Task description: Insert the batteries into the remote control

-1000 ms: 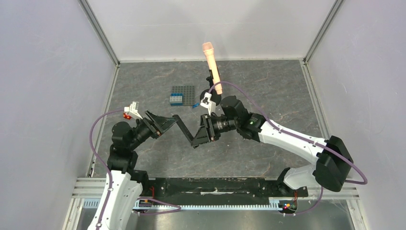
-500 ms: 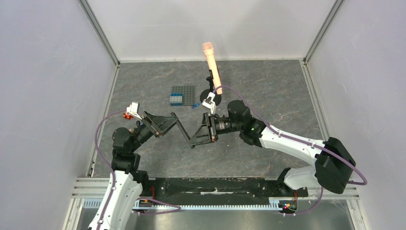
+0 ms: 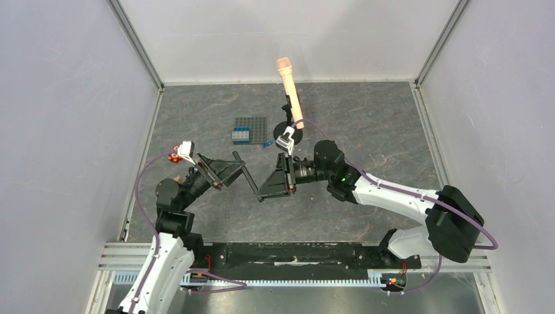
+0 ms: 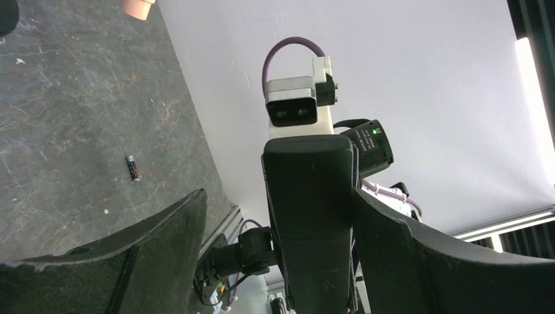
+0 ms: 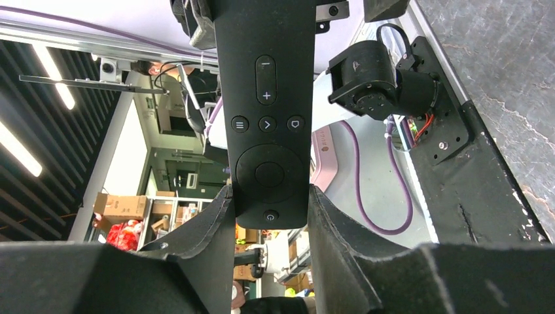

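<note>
Evidently a re-grip: the slim flat black plastic remote control [image 5: 265, 118] is in mid-air, clenched at its button end by the right fingers [image 5: 203, 242]. The left fingers [image 4: 157, 235], spread fully wide, straddle its other end, gripping nothing; they should close squarely on its edges. One tiny dark battery [image 4: 133, 168] lies on the grey worktop [image 4: 65, 98].

Far end of remote control [image 5: 265, 98] cut off at top edge, battery [image 4: 133, 168] too small for detail, microphone [image 4: 137, 6] mostly cropped
</note>
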Available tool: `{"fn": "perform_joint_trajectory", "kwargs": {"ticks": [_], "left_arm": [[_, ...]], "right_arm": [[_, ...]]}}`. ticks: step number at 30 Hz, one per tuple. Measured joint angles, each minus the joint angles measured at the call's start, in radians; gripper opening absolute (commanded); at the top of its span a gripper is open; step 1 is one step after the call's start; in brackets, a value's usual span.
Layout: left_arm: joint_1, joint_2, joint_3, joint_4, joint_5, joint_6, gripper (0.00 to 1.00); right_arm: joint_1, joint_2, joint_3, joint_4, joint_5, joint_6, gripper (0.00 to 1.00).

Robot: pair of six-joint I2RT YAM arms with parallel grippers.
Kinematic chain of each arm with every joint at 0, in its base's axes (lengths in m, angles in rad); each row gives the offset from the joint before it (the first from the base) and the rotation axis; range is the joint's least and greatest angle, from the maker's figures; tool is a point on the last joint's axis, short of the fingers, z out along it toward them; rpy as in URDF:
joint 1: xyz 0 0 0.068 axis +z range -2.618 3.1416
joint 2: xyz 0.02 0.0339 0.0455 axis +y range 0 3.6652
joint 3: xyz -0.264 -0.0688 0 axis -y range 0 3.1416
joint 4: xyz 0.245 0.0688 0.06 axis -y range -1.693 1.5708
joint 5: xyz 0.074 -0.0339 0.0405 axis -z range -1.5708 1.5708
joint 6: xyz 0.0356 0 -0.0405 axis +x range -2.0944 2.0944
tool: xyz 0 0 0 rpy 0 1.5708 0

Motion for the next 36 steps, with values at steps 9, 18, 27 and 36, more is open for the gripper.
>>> {"fn": "perform_joint_trajectory", "kwargs": {"ticks": [9,18,27,36], "left_arm": [[-0.031,0.006,-0.040,0.030,-0.050,-0.042,0.70],[-0.064,-0.004,-0.053,0.056,-0.098,-0.069,0.21],[-0.071,-0.027,-0.068,0.030,-0.114,-0.111,0.02],[-0.072,-0.095,-0.021,-0.229,-0.176,-0.094,0.02]], "right_arm": [[0.000,0.038,-0.020,0.060,-0.004,0.048,0.16],[0.000,0.077,-0.042,0.136,-0.014,0.110,0.16],[0.000,0.098,-0.069,0.212,-0.023,0.159,0.37],[0.002,0.066,-0.069,0.141,0.029,0.058,0.83]]}}
